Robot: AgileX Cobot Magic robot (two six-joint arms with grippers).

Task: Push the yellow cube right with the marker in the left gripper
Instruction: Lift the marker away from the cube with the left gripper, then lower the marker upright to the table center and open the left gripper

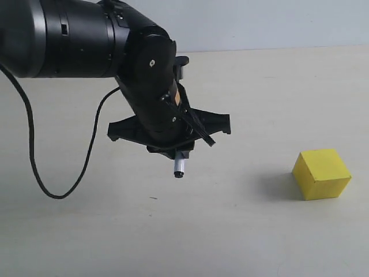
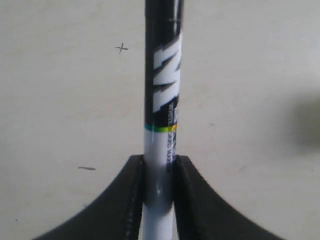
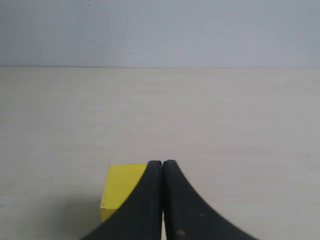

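Exterior view: the left end effector (image 1: 177, 151), centre frame, clamps the marker (image 1: 179, 167) tip-down above the counter (image 1: 230, 231), seemingly so its tip can shove the yellow cube (image 1: 322, 173), sitting well apart at lower right. The right end effector (image 3: 162, 167) is pressed closed, empty.

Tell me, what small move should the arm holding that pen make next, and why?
Probably ease the black left hand down and rightward. The slim white-and-black marker it grips seems to hang above the pale table, well left of the bright yellow cube, with bare table between, so no push can start yet.
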